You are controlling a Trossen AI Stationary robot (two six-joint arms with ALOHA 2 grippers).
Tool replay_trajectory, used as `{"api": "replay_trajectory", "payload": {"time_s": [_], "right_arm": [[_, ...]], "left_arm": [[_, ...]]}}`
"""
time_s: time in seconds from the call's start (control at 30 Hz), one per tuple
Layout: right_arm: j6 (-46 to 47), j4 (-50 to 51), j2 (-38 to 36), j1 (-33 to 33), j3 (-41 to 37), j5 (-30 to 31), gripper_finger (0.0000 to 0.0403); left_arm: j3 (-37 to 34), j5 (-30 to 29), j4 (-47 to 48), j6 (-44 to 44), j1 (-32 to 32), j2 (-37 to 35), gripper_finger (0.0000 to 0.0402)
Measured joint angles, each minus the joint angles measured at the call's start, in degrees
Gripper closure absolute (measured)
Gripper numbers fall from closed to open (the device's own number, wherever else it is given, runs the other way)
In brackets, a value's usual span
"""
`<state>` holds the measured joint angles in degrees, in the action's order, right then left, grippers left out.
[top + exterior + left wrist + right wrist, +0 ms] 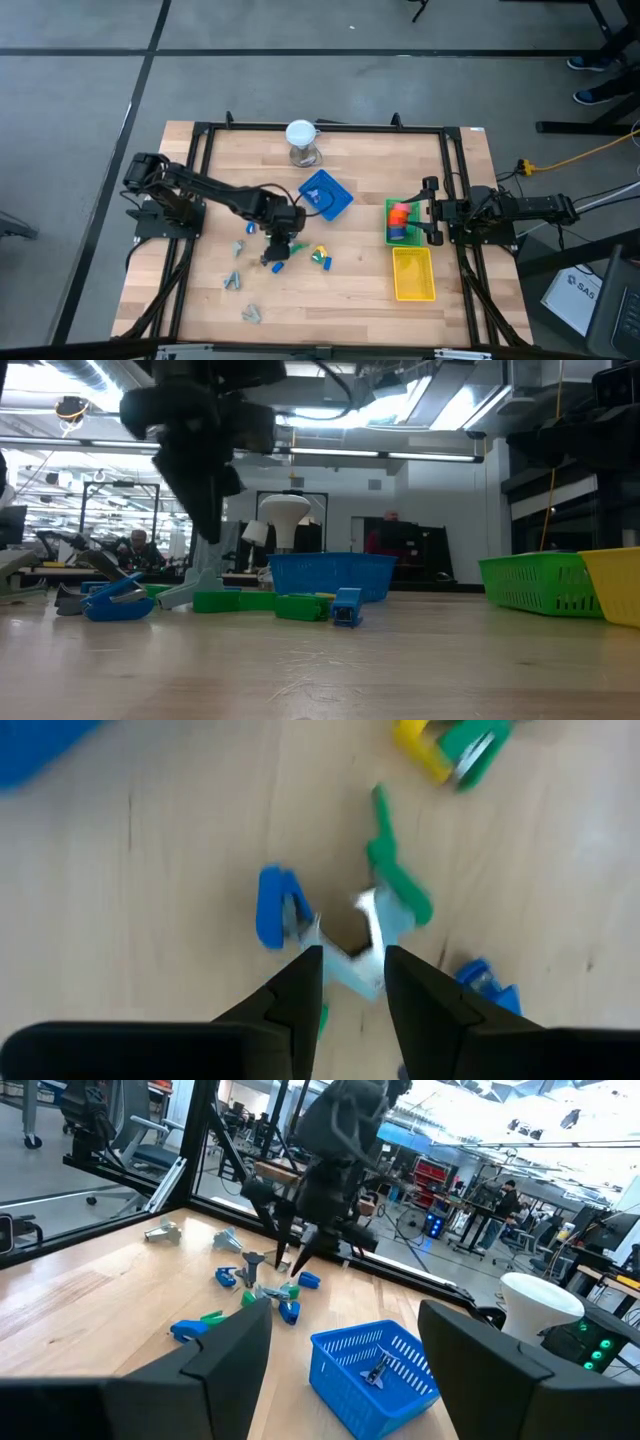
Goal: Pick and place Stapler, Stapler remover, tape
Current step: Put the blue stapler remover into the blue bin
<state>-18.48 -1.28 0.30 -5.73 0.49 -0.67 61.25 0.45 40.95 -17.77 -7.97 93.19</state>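
Grey staple removers lie loose on the left of the wooden surface, three or so, well apart from one another. Next along, my left pincer hangs over the little heap in the middle, its jaws drawn in partway and still open above one more grey remover. The jaws are clear of the wood. Slim staplers crowd it: a blue one just beside, a green one touching or nearly so, and a yellow-and-green pair a bit farther off.

I take this as the remover step, mid-pick. The blue basket close by on the right already holds one grey remover, so the next move wants the jaws lowered and closed on the one below — then a short carry over the basket's rim.

Room is fair: bare wood lies between heap and basket. Farther right, the tape — orange and red pieces — sits in the green basket, with a yellow basket beside it near the surface's right edge. My right pincer waits there, jaws wide and empty.
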Motion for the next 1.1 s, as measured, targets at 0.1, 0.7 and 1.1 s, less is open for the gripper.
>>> {"api": "replay_trajectory", "payload": {"time_s": [0.1,0.7,1.1], "right_arm": [[0.02,0.0,0.0,0.01,0.0,0.0,0.0144],[0.0,0.0,0.01,0.01,0.0,0.0,0.0144],[0.0,0.0,0.0,0.01,0.0,0.0,0.0143]], "left_arm": [[-1.25,-0.87,-0.11,-3.96,-0.91,0.02,0.0293],[-1.83,-8.55,-0.06,-17.59,-2.14,0.09,0.0297],[-1.81,-8.38,-0.67,-18.99,-3.01,3.21,0.0299]]}}
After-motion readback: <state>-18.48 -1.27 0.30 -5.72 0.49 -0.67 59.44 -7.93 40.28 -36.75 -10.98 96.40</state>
